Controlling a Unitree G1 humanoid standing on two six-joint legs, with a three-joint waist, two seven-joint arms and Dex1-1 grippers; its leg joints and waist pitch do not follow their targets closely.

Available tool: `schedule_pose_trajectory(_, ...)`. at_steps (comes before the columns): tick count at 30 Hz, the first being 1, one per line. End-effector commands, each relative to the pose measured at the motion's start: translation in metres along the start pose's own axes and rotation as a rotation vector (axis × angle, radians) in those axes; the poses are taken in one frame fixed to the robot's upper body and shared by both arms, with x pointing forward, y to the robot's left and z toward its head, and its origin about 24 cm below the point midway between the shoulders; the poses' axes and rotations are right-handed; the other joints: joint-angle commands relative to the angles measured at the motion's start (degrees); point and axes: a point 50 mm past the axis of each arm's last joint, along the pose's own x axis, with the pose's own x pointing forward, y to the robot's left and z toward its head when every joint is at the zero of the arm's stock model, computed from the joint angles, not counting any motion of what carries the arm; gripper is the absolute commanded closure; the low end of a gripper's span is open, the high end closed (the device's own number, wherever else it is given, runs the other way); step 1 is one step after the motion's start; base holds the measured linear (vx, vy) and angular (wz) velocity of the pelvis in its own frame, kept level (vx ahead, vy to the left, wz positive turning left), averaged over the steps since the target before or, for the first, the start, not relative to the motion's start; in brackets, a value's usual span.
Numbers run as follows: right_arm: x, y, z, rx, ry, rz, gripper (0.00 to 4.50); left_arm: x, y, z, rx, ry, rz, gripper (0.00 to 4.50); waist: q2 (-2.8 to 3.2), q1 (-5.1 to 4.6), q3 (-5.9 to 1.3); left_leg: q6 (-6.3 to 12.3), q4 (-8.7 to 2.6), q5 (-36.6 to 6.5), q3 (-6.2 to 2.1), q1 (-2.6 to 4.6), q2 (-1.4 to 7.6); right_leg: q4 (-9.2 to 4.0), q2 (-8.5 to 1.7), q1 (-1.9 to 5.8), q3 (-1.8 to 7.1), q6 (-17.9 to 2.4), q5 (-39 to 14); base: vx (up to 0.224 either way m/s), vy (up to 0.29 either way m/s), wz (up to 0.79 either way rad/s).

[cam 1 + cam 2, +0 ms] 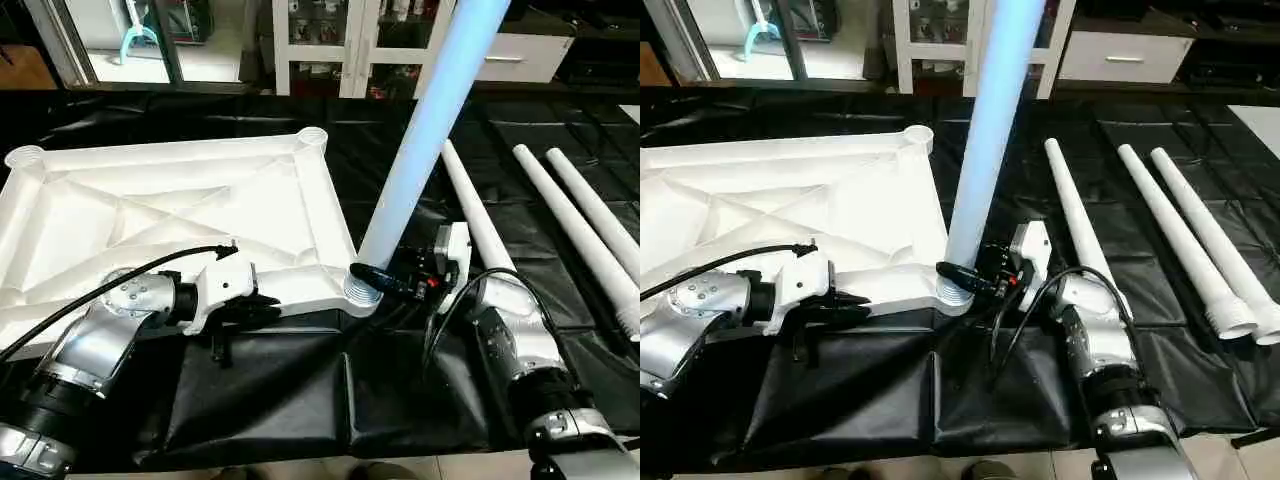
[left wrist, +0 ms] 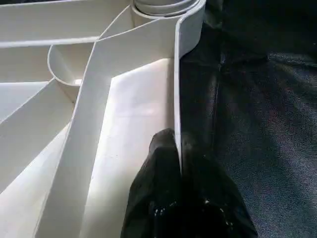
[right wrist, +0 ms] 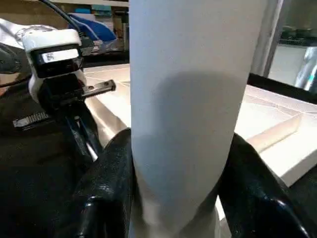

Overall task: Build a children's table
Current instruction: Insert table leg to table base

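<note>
The children's table top (image 1: 180,210) lies upside down on the black cloth, ribs and corner sockets facing up. One white leg (image 1: 420,130) stands upright, leaning slightly, with its lower end in the near right corner socket (image 1: 362,292). My right gripper (image 1: 374,279) is shut on this leg just above the socket, one black finger (image 3: 111,183) on each side of the tube. My left gripper (image 1: 262,300) is shut on the top's near rim (image 2: 176,99), its fingers (image 2: 163,163) pinching the thin wall. Three more legs (image 1: 575,230) lie flat to the right.
A white glass-door cabinet (image 1: 330,45) and a white drawer unit (image 1: 520,55) stand behind the work surface. The black cloth (image 1: 300,390) is wrinkled and folded near the front edge. A black cable (image 1: 120,280) loops over my left forearm.
</note>
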Motion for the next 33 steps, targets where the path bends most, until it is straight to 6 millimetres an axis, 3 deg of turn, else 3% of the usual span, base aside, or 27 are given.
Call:
schedule_pose_trajectory(1, -0.019, 0.006, -0.03, 0.078, 0.139, -0.099, 2.61, 0.014, -0.022, -0.022, -0.063, 0.088, -0.111, 4.5, 0.31, -0.51, -1.48, -1.37, -5.76, -22.3, -2.74, 1.45, 4.16, -5.68, -4.45, -0.24, 2.86, -12.0, -20.8, 0.0, 0.0, 0.0)
schedule_pose_trajectory(5, -0.022, 0.012, -0.038, 0.098, 0.118, -0.172, 2.61, 0.014, -0.023, -0.022, -0.069, 0.085, -0.109, 4.5, 0.34, -0.47, -1.44, -1.55, -5.84, -22.8, -2.57, 1.69, 4.16, -5.79, -4.33, -0.52, 3.01, -12.1, -19.6, 0.0, 0.0, 0.0)
schedule_pose_trajectory(10, -0.023, 0.013, -0.039, 0.106, 0.117, -0.185, 2.61, 0.014, -0.022, -0.022, -0.07, 0.088, -0.109, 4.5, 0.34, -0.63, -1.22, -2.2, -5.97, -25.9, -2.8, 1.88, 4.09, -6.21, -4.33, -0.96, 3.16, -10.8, -23.7, 0.0, 0.0, 0.0)
schedule_pose_trajectory(22, -0.023, 0.012, -0.039, 0.092, 0.129, -0.218, 2.61, 0.015, -0.021, -0.019, -0.069, 0.077, -0.103, 4.5, 0.46, -0.8, -1.07, -2.39, -6.23, -26.8, -2.94, 1.8, 4.11, -6.45, -4.37, -1.14, 3.32, -10.1, -24.7, 0.0, 0.0, 0.0)
schedule_pose_trajectory(29, -0.021, -0.001, -0.048, 0.055, 0.214, -0.5, 2.61, 0.026, -0.015, -0.009, -0.086, 0.043, -0.009, 4.5, 0.31, -1.61, -0.83, -3.41, -6.33, -27.9, -3.23, 1.54, 3.94, -6.71, -4.49, -1.41, 3.34, -8.6, -28.5, 0.0, 0.0, 0.0)
schedule_pose_trajectory(33, -0.019, -0.003, -0.058, 0.151, 0.216, -0.703, 2.61, 0.036, -0.008, 0.006, -0.119, 0.0, 0.08, 4.5, 0.39, -1.77, -0.79, -3.56, -6.31, -28.6, -3.34, 1.63, 3.9, -6.91, -4.46, -1.66, 3.39, -7.7, -29.5, 0.0, 0.0, 0.0)
